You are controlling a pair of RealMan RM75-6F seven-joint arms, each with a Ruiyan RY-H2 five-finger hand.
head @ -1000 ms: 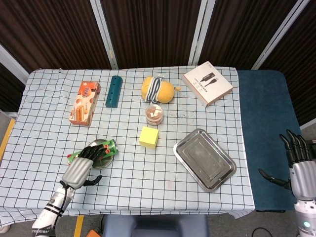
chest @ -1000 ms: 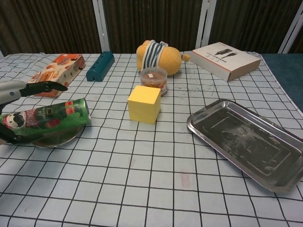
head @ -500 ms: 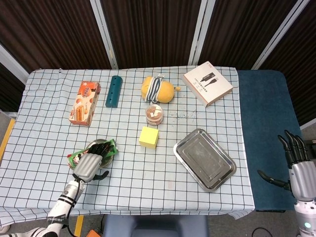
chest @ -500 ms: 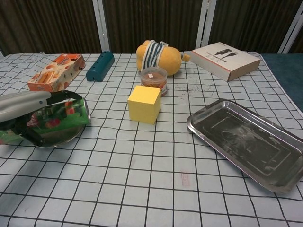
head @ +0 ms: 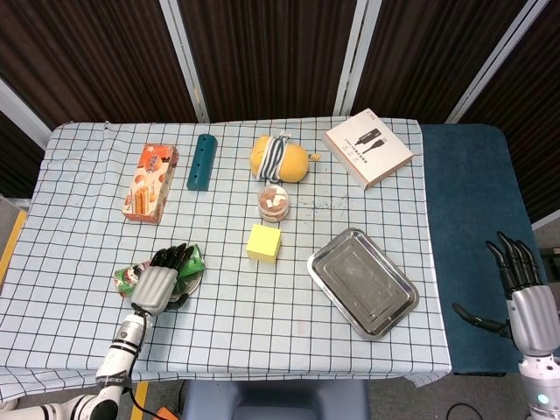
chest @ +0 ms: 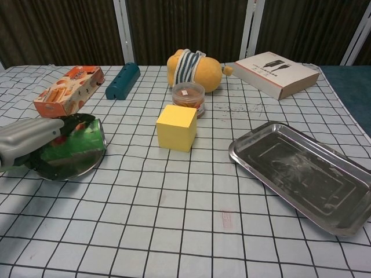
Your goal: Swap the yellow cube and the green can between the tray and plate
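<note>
plate (chest: 75, 169) mostly hidden under green can (chest: 78, 147) & left hand (chest: 32, 139).

The left hand (chest: 32, 139) lay over the green can (chest: 75, 147), its fingers (chest: 72, 123) curled across the top. The can lay on its side on the plate (chest: 78, 169) at the left of the checked surface (chest: 185, 231). The yellow cube (chest: 177, 127) stood on the surface near the centre, just in front of a small round jar (chest: 188, 95). The metal tray (chest: 301, 174) sat at the right, holding nothing. A snack box (chest: 66, 87), a teal bar (chest: 122, 80), a yellow plush toy (chest: 194, 68) and a white box (chest: 276, 66) lined the far side.
</note>
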